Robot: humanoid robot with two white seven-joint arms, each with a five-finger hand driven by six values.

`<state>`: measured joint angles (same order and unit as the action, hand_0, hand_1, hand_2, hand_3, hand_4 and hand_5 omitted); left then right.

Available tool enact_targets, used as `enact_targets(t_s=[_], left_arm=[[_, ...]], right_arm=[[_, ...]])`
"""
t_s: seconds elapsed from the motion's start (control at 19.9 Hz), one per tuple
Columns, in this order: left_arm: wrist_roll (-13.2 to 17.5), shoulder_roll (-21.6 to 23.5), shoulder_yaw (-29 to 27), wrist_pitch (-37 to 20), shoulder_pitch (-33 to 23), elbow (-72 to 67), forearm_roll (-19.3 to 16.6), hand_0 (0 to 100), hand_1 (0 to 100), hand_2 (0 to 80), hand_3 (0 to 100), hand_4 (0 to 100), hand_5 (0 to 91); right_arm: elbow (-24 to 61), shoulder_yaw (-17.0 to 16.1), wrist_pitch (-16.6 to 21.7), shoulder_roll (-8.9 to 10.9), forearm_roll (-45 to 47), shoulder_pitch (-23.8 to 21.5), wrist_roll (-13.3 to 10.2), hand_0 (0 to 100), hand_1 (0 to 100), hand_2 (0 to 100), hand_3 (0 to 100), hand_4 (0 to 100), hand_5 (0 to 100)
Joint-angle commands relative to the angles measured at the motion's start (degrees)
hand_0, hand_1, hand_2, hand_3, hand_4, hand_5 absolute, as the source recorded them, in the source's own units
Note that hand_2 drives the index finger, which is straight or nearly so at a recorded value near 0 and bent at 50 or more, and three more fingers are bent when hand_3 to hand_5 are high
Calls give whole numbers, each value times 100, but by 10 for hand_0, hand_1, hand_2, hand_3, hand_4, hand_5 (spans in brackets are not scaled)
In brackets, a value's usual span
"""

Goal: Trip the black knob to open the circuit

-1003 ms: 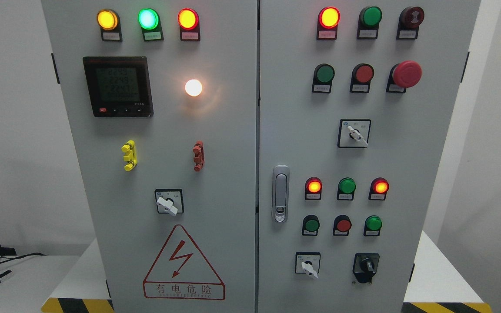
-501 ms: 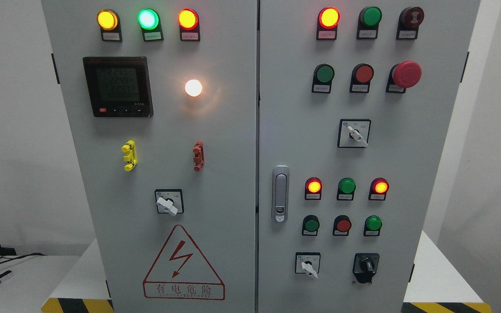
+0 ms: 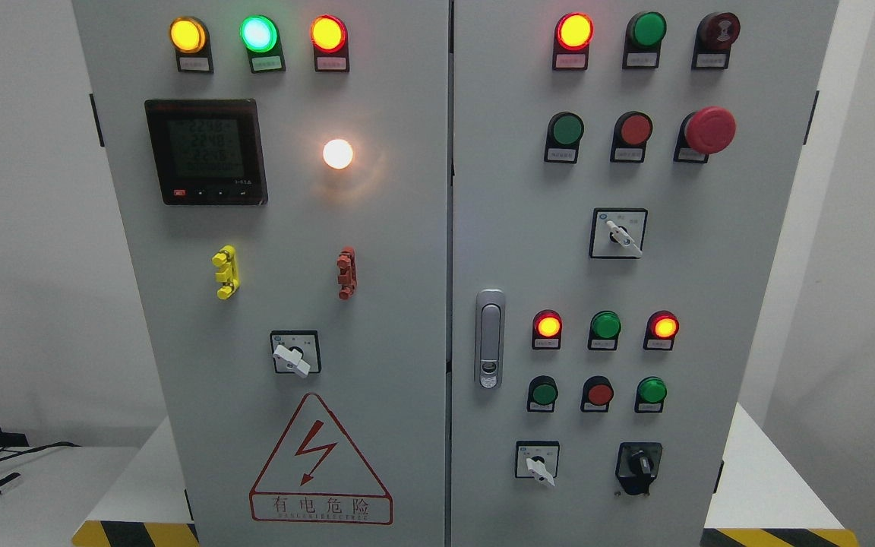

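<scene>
Two-door grey control cabinet (image 3: 407, 228), no robot hand in view, finger state cannot be told.
Black knob (image 3: 639, 462) sits at lower right of right door, untouched; three white-handled selector switches, one red mushroom stop button (image 3: 709, 129), one door latch (image 3: 490, 338), one digital meter (image 3: 206, 150) on left door.

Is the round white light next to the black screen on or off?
On. The white light shines bright and throws a warm glow on the grey door around it, right of the black screen.
</scene>
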<state>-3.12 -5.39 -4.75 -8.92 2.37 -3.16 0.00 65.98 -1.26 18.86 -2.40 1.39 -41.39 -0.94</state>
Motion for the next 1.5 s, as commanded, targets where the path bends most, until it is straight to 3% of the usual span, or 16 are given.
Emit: enact_targets(t_s=[0.0, 0.6, 0.85, 1.2, 1.45], left_arm=[[-5, 3, 0, -5, 0, 0, -176, 120, 389, 0, 0, 0, 0], [-5, -6, 0, -5, 0, 0, -176, 120, 389, 0, 0, 0, 0], [-5, 3, 0, -5, 0, 0, -176, 120, 389, 0, 0, 0, 0], [-5, 3, 0, -5, 0, 0, -176, 120, 389, 0, 0, 0, 0], [-5, 3, 0, -5, 0, 0, -176, 120, 389, 0, 0, 0, 0]], right_arm=[[2216, 2, -49, 135, 72, -264, -47, 356, 656, 535, 867, 761, 748], [2937, -59, -294, 231, 108, -132, -126, 357, 664, 539, 869, 765, 751], [3421, -181, -400, 363, 116, -27, -135, 359, 665, 539, 869, 767, 752], [3597, -533, -988, 363, 125, 693, -126, 358, 669, 543, 874, 772, 760], [3597, -551, -1349, 363, 125, 1273, -109, 349, 681, 545, 877, 776, 764]])
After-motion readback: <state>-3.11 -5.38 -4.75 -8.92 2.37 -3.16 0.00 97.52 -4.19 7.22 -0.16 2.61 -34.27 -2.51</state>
